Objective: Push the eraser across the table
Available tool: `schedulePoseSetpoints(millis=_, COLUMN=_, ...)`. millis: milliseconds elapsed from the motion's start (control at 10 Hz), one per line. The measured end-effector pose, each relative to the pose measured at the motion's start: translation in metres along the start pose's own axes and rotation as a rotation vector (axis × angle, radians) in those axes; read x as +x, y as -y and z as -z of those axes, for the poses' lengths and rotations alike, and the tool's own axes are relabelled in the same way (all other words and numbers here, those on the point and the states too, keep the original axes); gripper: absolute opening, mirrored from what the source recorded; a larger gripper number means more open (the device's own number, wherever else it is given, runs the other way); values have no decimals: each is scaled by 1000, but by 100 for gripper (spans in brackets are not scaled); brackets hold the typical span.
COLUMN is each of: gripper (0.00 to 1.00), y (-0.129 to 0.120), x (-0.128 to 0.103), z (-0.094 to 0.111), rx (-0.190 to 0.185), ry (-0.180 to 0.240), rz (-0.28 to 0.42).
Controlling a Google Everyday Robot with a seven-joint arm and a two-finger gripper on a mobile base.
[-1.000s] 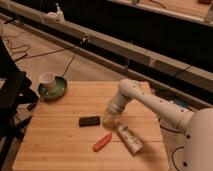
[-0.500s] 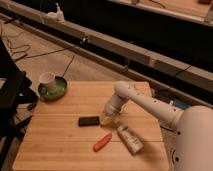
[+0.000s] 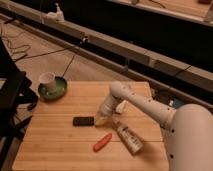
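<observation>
Camera view, nearest first: found orange marker (image 3: 102, 142) and a small bottle (image 3: 129, 138) lying flat on the table (image 3: 55, 155), both nearer than the eraser (image 3: 83, 121) and off toward its right end. Found gripper (image 3: 101, 119) next, fingers pressed together and holding nothing, tip low at that same right end, touching or just beside; could not tell which. Feared spinning the eraser through off-centre contact, riding up over so flat a block, or skewing it toward green dish (image 3: 59, 91) and white cup (image 3: 47, 79) farther back.
</observation>
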Motion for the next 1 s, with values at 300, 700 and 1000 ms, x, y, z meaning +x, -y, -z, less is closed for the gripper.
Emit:
schedulePoseSetpoints(millis=300, gripper=0, y=0, x=-19, z=-17, rx=-34, ry=23, rz=43)
schedulePoseSetpoints(millis=700, gripper=0, y=5, x=-44, z=-38, rx=-81, ry=27, rz=101)
schedulePoseSetpoints(millis=1000, gripper=0, y=14, x=-74, z=-57, rx=-110, ry=39, rz=162)
